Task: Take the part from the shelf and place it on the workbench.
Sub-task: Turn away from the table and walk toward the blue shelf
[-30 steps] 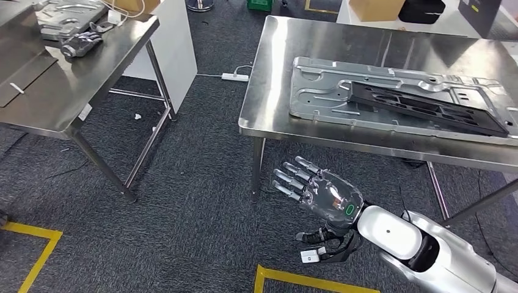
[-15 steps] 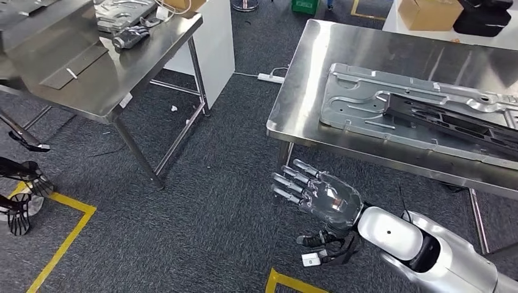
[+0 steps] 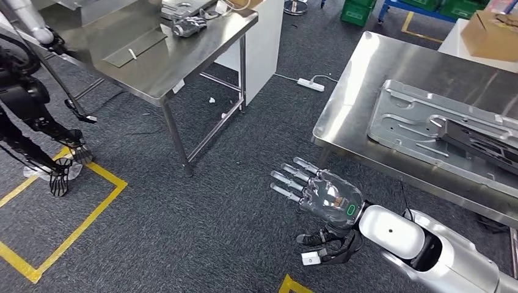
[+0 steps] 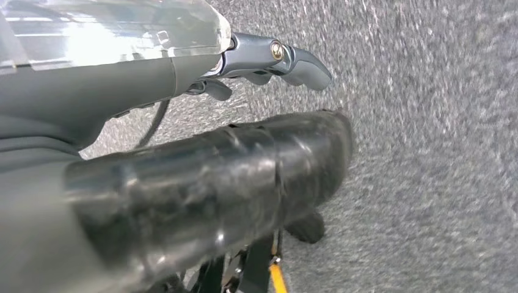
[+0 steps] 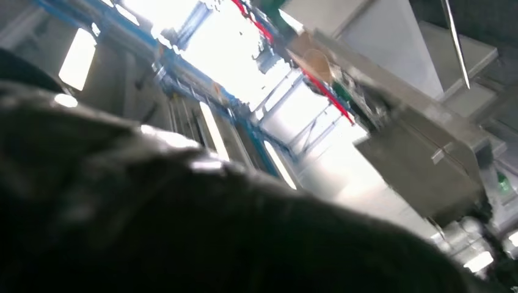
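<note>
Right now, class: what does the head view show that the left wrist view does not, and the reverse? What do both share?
Head view alone: the right hand, fingers spread over the floor, the two steel tables and the metal panel. Left wrist view alone: the left hand close up, its thick thumb across the picture. Both share the dark grey carpet and yellow floor tape.
</note>
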`<action>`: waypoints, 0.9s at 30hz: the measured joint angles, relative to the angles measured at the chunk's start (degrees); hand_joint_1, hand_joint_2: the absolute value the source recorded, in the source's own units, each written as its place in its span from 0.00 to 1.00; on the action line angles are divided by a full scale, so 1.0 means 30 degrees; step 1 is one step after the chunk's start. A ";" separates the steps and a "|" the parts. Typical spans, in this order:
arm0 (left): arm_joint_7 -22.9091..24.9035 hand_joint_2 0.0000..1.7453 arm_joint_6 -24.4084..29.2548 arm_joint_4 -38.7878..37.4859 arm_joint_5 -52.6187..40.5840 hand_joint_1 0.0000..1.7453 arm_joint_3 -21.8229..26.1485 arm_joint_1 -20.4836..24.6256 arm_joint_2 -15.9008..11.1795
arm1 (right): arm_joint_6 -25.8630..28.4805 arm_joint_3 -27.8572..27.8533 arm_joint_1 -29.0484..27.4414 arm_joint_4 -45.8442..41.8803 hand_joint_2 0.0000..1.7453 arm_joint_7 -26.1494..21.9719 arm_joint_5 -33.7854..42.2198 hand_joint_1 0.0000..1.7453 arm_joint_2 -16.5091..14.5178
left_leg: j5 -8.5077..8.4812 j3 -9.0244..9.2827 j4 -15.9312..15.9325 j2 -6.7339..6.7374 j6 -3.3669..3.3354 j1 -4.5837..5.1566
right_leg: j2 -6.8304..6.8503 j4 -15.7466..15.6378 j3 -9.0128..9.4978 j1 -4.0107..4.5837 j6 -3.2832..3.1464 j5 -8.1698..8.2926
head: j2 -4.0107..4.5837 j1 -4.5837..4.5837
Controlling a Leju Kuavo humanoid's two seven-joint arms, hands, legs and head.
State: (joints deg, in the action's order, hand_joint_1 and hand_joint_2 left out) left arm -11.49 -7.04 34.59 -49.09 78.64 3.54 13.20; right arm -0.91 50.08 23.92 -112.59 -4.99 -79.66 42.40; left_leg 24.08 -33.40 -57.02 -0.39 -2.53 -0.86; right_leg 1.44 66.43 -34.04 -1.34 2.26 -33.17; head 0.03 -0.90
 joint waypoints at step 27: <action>0.0049 0.00 0.0015 0.0047 -0.0007 0.00 0.0007 -0.0049 0.0004 | -0.0097 0.0066 0.0468 0.0040 0.00 -0.0248 0.0056 0.00 -0.0208 | 0.0455 0.0083 -0.0316 0.0550 0.0150 0.0245 | 0.1896 -0.2727 0.1321 0.0175 -0.0241 0.1540 | 0.0002 0.0024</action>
State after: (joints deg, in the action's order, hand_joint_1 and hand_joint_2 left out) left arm -11.34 -6.99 34.73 -49.11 78.66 3.39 13.21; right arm -1.20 50.28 25.33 -112.47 -5.73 -79.49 41.77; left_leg 25.45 -33.15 -57.96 1.25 -2.08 -0.13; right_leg 7.13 58.25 -30.08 -0.81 1.54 -28.55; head 0.04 -0.83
